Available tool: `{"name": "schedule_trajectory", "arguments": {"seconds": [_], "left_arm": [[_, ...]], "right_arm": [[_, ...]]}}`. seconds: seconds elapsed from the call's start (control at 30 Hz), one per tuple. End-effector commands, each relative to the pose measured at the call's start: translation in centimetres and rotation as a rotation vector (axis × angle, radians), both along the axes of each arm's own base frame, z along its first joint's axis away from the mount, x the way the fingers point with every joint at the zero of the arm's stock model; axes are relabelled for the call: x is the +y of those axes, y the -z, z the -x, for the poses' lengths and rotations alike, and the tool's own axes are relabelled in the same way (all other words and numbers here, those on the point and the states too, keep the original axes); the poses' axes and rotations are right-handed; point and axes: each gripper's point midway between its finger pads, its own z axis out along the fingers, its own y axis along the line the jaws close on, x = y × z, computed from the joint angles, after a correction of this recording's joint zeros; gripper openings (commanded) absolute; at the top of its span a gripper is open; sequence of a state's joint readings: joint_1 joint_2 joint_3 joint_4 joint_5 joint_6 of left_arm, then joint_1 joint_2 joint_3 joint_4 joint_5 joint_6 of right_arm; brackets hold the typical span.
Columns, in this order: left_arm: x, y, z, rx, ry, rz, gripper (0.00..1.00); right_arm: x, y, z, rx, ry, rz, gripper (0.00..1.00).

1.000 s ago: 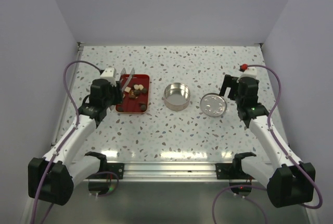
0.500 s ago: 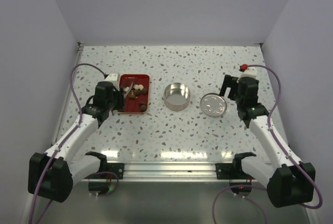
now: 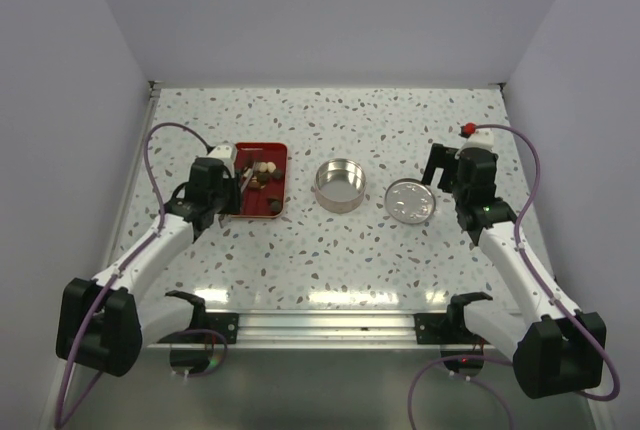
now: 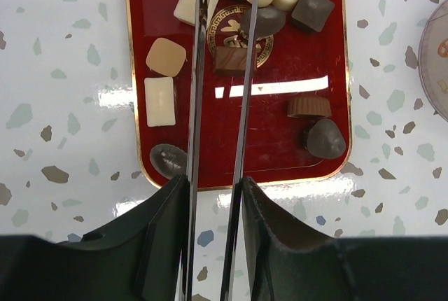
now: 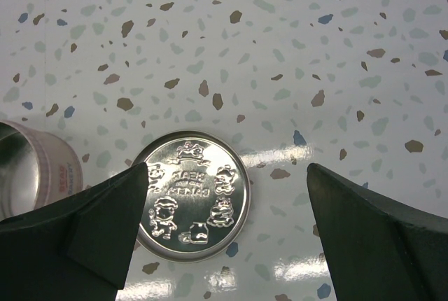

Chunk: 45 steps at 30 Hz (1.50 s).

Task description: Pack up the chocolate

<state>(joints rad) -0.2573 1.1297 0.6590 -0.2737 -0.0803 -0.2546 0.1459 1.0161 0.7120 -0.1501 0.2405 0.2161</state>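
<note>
Your left gripper (image 3: 246, 178) hangs over the red tray (image 4: 273, 147), which sits toward the left edge of the speckled table (image 3: 400, 130). All the chocolate (image 3: 262, 178) is on that tray. You have roughly ten bite-sized pieces: cream-white slabs and rounds, a tan square, mid-brown squares and a fluted cup, and several dark, glossy lumps. Most crowd the end of the tray farthest from the gripper. A few run along one long edge, and two sit near the opposite long edge, close to the corner nearest the gripper. The long thin fingers (image 4: 194, 105) reach along the tray's middle with only a narrow gap between them. They are not pressed together. A brown square piece (image 4: 229, 61) lies in that gap over the gold emblem. One blade is at its edge and the other stands a little apart from it, so you are not pinching it. Your right gripper (image 5: 227, 171) hovers over the embossed silver lid (image 5: 189, 203), its fingers spread wide and holding nothing. The lid lies flat toward the table's right side. The open round tin (image 3: 339, 185) stands just beside it at mid-table, between the lid and the tray.
</note>
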Motion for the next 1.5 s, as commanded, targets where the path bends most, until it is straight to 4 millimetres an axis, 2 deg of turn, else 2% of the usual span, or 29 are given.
{"name": "schedule_trajectory", "arguments": {"seconds": [0.0, 0.23, 0.43, 0.77, 1.07, 1.27, 1.43, 1.47], "left_arm": [[-0.6, -1.0, -1.0, -0.048, -0.007, 0.029, 0.40], [-0.7, -0.9, -1.3, -0.046, -0.003, 0.024, 0.29], [-0.7, -1.8, -1.4, -0.076, -0.001, 0.033, 0.19], [-1.8, -6.0, -1.8, -0.175, 0.053, 0.084, 0.15], [-2.2, -7.9, -1.8, -0.230, 0.099, 0.077, 0.14], [-5.2, -9.9, -1.7, -0.263, 0.224, 0.115, 0.15], [-9.1, -11.0, -1.3, -0.272, 0.331, 0.109, 0.15], [-10.4, -11.5, -1.1, -0.282, 0.362, 0.111, 0.16]], "right_arm": [[0.1, -1.6, -0.4, -0.039, -0.004, -0.006, 0.99], [0.2, -1.5, -0.4, -0.036, -0.004, -0.007, 0.99], [0.2, -1.4, -0.4, -0.035, -0.005, -0.008, 0.99], [0.1, -1.4, -0.4, -0.035, -0.003, -0.004, 0.99], [0.1, -1.4, -0.5, -0.032, -0.001, -0.005, 0.99], [0.1, -1.1, -0.5, -0.023, -0.001, -0.003, 0.99], [0.1, -1.0, -0.6, -0.021, -0.002, -0.002, 0.99], [0.1, -1.0, -0.5, -0.018, 0.000, -0.001, 0.99]]}}
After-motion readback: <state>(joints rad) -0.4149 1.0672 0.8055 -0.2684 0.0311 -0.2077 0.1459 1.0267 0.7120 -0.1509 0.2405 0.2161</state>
